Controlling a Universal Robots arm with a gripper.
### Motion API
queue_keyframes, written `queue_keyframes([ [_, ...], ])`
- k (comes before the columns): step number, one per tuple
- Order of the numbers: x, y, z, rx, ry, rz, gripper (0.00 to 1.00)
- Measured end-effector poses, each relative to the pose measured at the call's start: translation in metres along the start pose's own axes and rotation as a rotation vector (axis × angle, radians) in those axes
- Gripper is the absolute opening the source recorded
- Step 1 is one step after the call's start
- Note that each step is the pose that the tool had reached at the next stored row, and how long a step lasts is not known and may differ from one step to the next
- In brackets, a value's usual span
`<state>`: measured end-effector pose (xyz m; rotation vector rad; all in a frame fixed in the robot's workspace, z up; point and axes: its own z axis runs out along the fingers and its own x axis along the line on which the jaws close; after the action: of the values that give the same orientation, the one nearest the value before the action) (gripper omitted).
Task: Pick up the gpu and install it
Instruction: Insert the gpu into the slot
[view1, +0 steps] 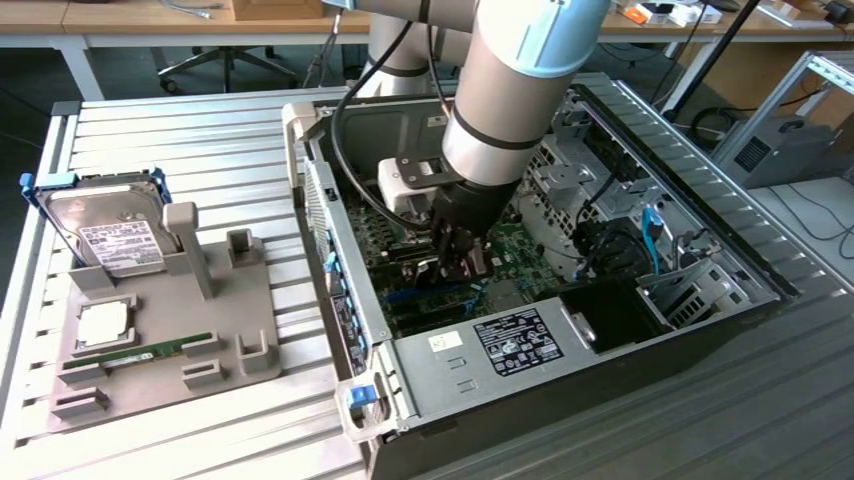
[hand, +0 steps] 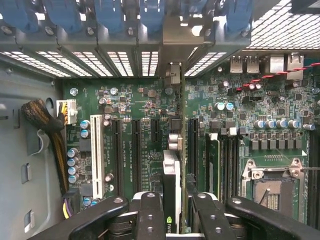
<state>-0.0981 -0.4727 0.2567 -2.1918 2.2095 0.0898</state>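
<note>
**A:** What is the claw (hand: 175, 214) doing?

**B:** It is clamped on the graphics card (hand: 171, 175). The two black fingers (hand: 149, 216) press on its flat sides. The card stands on edge between them, with its thin edge toward the wrist camera.

**A:** Where is the card, then?

**B:** It is inside the open computer case (view1: 441, 385), just over the green circuit board (hand: 135, 107). It runs the same way as the long slots. Whether its lower edge has entered a slot, I cannot tell.

**A:** What lies around it on the board?

**B:** To one side there is a white slot (hand: 96, 155). Beyond that, a braided cable bundle (hand: 42, 117) lies against the grey case wall. To the other side are more dark slots and the square processor socket (hand: 270, 187). Past the board's far edge, a row of blue clips (hand: 115, 15) sits along the case's vented wall.

**A:** And from outside?

**B:** The arm (view1: 514, 90) comes down into the case from above, roughly at its middle. The case lies on its side on a slatted table (view1: 200, 130). On the exterior view's left, apart from the case, is a grey tray (view1: 200, 320). It holds a hard drive (view1: 114, 230) in a blue frame, leaning upright. A square silver chip (view1: 104, 325) and a green memory stick (view1: 147, 352) lie flat on the tray, nearer the camera. Farther back are wooden benches (view1: 134, 15) and an office chair (view1: 227, 60).
</note>
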Motion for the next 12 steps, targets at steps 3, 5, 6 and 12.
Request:
queue_keyframes([
  [3,0.0000,0.0000,0.0001,0.0000,0.0000,0.000,0.27],
  [5,-0.0001,0.0000,0.0003,0.0003,-0.0005,0.000,0.27],
  [6,-0.0001,0.0000,0.0003,0.0003,-0.0006,0.000,0.27],
  [12,0.0000,0.0000,0.0002,0.0001,-0.0003,0.000,0.27],
])
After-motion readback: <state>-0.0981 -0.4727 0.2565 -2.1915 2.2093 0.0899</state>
